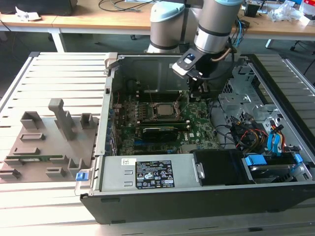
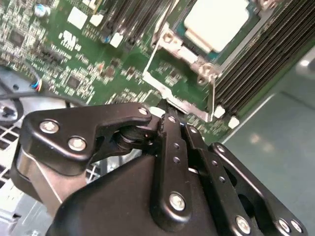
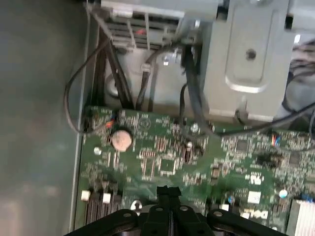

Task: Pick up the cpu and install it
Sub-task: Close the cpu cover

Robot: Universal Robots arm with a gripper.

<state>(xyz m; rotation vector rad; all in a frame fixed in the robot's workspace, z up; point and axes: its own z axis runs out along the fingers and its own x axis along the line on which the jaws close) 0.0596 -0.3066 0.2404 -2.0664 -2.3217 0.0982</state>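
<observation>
**Inside the case: cpu in socket, gripper shut & empty**

Inside the open pc case (image 1: 206, 196), which lies on its side w/ the board facing up so the arm can reach straight down, I see the cpu (image 2: 216, 22) lying flat in the socket (image 1: 165, 109), silver top up. So the chip's not in my grip. The gripper (image 2: 169, 118) hangs low over the motherboard (image 3: 162, 162), just beside the socket on the exterior view's right, near the memory slots (image 2: 256, 64). Its fingers are pressed together w/ nothing between them; in both wrist views the tips meet. My guess: closed tips make a narrow poker, handy for nudging the retention frame (image 2: 170, 73) or its lever, not for grasping. Can't tell if that frame is latched. The grey fixture tray (image 1: 44, 142) sits well apart, on the exterior view's left.
</observation>
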